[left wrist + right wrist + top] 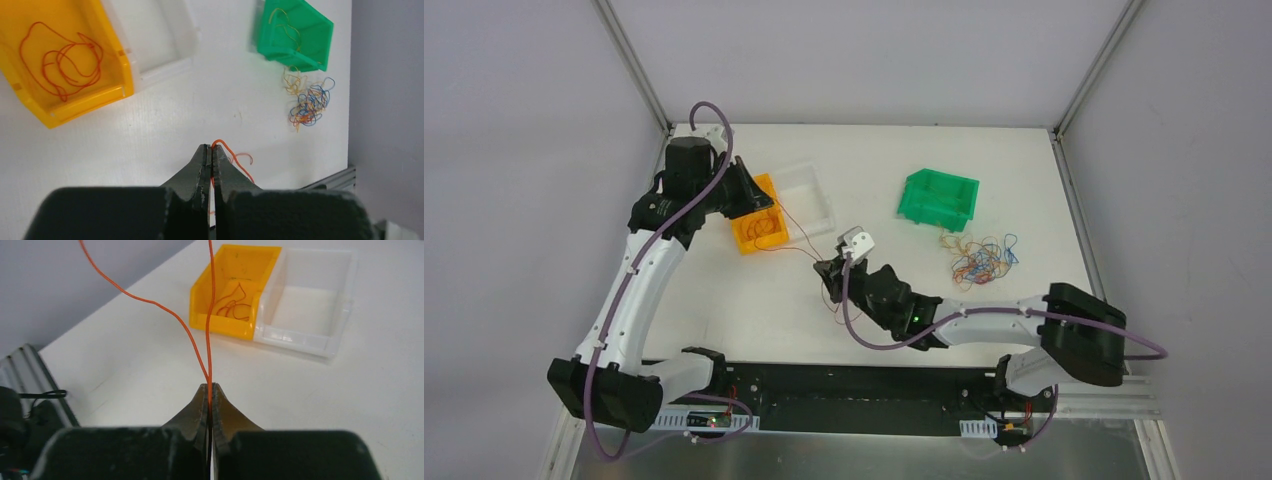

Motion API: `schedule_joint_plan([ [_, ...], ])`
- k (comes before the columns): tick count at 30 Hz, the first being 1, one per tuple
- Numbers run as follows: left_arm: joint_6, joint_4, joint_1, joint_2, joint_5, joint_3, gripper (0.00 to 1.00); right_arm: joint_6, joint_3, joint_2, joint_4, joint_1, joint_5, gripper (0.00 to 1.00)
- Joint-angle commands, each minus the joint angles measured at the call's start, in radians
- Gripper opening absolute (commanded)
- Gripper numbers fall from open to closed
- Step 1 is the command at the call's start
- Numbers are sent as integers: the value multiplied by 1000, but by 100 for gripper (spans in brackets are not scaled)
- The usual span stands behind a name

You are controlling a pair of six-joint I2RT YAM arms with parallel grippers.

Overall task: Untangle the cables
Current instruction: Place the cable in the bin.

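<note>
- L gripper (211, 148): held above the table (724, 300), over/near the yellow bin (120, 70). Jaws pressed together, pinching a thin orange strand (235, 156) that curls out beside the fingertips.
- R gripper (211, 386): apart from yellow bin, on its side toward the arm bases. Jaws together, clamped on an orange wire (210, 315). Two runs rise from the tips: one straight up, the other bending left out of frame.
- Top view: a hair-fine orange line spans from yellow bin to R gripper. Cannot tell whether both grippers hold the same strand.
- Orange coil (62, 60): loose loops lying inside yellow bin, on its floor.
- Clear bin (305, 340): touching yellow bin, side by side.
- Green bin (939, 197): well apart from yellow bin, beyond clear bin. A few yellowish strands show inside it in L wrist view.
- Cable clump (982, 262): orange, blue and red loops bunched on table. Farther from yellow bin than green bin is, and nearer the arm bases.
</note>
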Motion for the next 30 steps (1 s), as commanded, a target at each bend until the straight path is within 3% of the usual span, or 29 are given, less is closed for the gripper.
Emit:
schedule_joint_plan([
  [1,10,7,56,34,-27,-36,0,115,-29,-180,-123,-20,-176,0],
  [8,6,8,56,51,-12,-130,0,265,66,-312,-347,-178,-388,0],
  [13,-8,12,57,13,-75,-203,0,318,279,-174,-497,-271,-513,0],
  [18,-61,9,58,-35,-293,-229,0,406,502,52,-524,-323,-619,0],
  [25,-53,-67,66,-62,-750,-117,0,476,925,385,-561,-331,-778,0],
  [30,-37,-84,76,-39,-902,-47,0,562,1210,589,-561,-337,-870,0],
])
